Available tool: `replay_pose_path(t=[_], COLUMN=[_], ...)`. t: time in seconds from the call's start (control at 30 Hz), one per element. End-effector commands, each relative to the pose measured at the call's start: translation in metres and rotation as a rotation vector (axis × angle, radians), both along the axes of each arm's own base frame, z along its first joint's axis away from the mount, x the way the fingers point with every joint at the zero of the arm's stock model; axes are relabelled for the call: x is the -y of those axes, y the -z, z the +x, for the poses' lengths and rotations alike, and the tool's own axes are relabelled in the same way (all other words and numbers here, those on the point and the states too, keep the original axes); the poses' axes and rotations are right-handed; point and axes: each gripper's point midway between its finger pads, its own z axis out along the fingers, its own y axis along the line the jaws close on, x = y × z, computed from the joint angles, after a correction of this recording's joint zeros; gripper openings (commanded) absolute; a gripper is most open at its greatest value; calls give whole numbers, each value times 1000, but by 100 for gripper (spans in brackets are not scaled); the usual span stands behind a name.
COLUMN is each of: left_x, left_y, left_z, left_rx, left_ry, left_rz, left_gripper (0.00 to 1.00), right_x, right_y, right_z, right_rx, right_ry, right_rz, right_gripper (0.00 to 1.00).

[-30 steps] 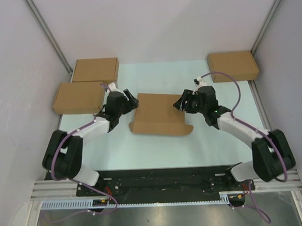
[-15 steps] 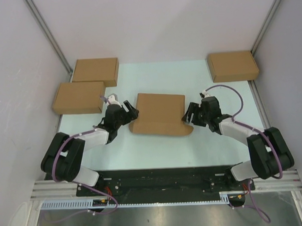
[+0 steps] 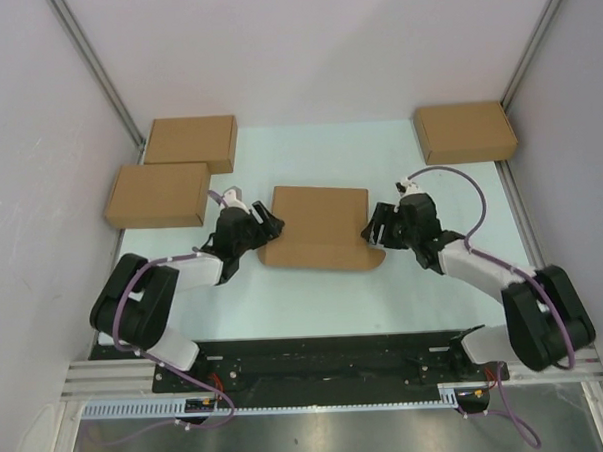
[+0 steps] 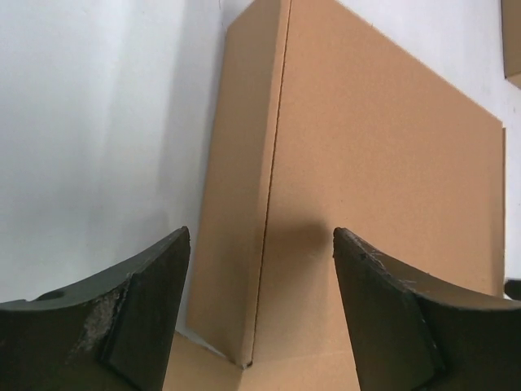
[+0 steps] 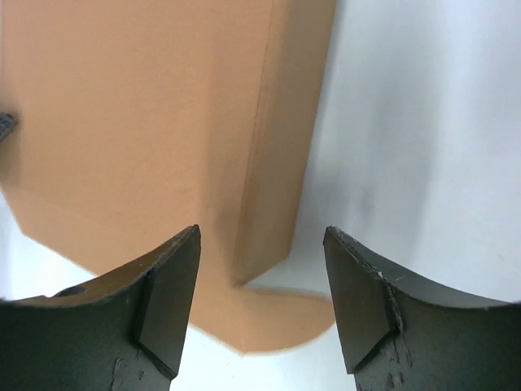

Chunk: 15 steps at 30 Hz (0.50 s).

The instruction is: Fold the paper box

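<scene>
The box (image 3: 317,228) sits between the grippers, apparently at the closing step. The left gripper (image 3: 269,226) and right gripper (image 3: 371,230) are wide open, each straddling a side wall. The next move likely calls for squeezing those walls inward.

No legible text or labels

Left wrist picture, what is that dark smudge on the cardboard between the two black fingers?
Left wrist view: a soft shadow on the paper box, likely cast by the left gripper above it. Right wrist view: a similar dim patch by the box's edge, near the right gripper. Top view: even light, no glare.
</scene>
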Motion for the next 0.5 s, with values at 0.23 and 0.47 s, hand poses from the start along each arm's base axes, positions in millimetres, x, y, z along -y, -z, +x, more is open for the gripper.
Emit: replay_pose_path(t=[0.23,0.47], left_x=[-73,-125], left_y=[-155,-166], left_z=[-8,-71], left_rx=[303,360], left_ry=[-286,-474], left_rz=[86,2], left_gripper=[80,79], right_x=[-4,-40], right_y=[-156,-109], right_z=[-52,-82], right_rx=[621,854], right_ry=[13,-86], right_rz=[-600,-1281], right_gripper=[67,69])
